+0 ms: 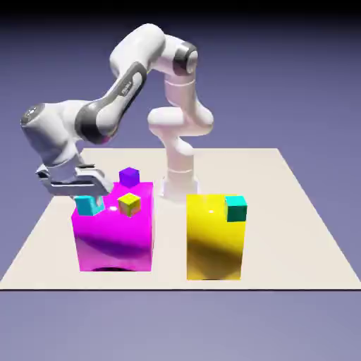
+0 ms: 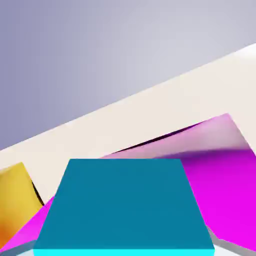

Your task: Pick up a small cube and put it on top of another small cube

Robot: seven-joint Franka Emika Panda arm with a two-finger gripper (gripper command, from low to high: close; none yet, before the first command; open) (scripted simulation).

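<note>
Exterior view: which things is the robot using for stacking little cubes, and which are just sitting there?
For the job: tiny light cyan-blue cube, shut in the tool; maybe the small yellow cube or small purple cube as its base.
Just there: big magenta block, big yellow block, greener teal cube.

purple cube (image 1: 129, 176), yellow cube (image 1: 130, 204) beside hand (image 1: 86, 199)

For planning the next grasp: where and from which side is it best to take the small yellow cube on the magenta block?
Probably from above, pinching two opposite side faces of the small yellow cube; it sits upright on the magenta block, top free.
</note>
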